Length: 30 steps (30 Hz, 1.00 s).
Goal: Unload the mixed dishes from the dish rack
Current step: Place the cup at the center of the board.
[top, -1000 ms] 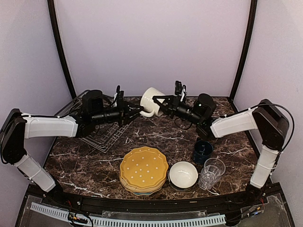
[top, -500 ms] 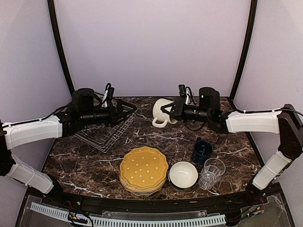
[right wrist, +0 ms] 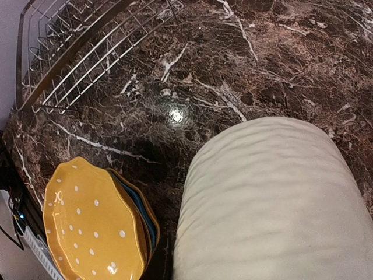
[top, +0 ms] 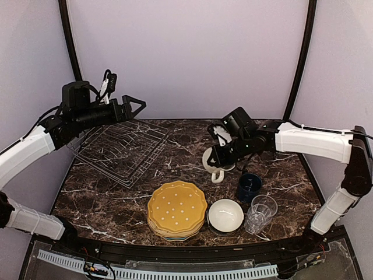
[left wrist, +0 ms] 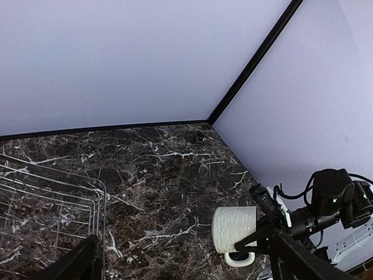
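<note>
My right gripper [top: 218, 153] is shut on the cream mug [top: 209, 163], which it holds low over the table, tipped on its side with the handle down. That mug [right wrist: 274, 198] fills the lower right of the right wrist view and hides the fingers there. The left wrist view shows the mug [left wrist: 234, 229] in the right gripper [left wrist: 273, 226]. My left gripper [top: 135, 105] is open and empty, raised above the back left of the dish rack [top: 119, 150]. No dish shows in the rack. The yellow plate tops a stack [top: 176, 210] at the front. Right of the stack stand a white bowl [top: 225, 216], a dark blue mug [top: 249, 186] and a glass tumbler [top: 260, 214].
The dark marble table [top: 175, 169] has purple walls behind and at both sides. The blue mug stands close to the right of the held mug. A black rail runs along the near edge [top: 175, 251].
My left gripper let go of the cream mug, opened wide and drew back up to the left. The right arm carried the mug forward and down towards the blue mug.
</note>
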### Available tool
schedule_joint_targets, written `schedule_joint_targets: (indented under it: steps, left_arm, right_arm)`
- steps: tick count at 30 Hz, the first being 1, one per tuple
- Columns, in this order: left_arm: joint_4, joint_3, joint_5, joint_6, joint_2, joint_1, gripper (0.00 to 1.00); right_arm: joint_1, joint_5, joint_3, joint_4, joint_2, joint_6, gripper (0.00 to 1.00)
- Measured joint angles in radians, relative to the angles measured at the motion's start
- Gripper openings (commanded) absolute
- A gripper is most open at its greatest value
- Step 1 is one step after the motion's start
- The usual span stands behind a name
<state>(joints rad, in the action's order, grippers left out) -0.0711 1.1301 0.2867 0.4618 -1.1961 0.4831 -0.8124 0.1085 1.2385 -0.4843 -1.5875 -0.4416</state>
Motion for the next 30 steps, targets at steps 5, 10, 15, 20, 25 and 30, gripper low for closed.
schedule_joint_targets:
  steps: [5, 10, 15, 20, 25, 30]
  left_arm:
    - [-0.036, 0.021, -0.037, -0.096, 0.002, -0.001, 0.99]
    - [-0.058, -0.002, -0.053, -0.121, 0.034, -0.001, 0.99]
    - [-0.083, -0.037, -0.056, -0.120, 0.100, -0.001, 0.99]
    - [-0.114, -0.047, -0.057, -0.119, 0.159, -0.001, 0.99]
    - [-0.148, -0.047, -0.065, -0.119, 0.206, -0.001, 0.99]
    - [-0.171, -0.047, -0.071, -0.119, 0.237, -0.001, 0.99]
  right_arm:
    - [-0.033, -0.072, 0.101, -0.140, -0.077, 0.057, 0.00]
    - [-0.045, -0.111, 0.141, -0.220, -0.165, 0.097, 0.02]
    - [-0.048, -0.113, 0.154, -0.283, -0.236, 0.126, 0.04]
    - [-0.051, -0.109, 0.160, -0.312, -0.262, 0.136, 0.10]
    - [-0.060, -0.105, 0.160, -0.331, -0.262, 0.141, 0.18]
    - [-0.068, -0.106, 0.163, -0.316, -0.261, 0.147, 0.26]
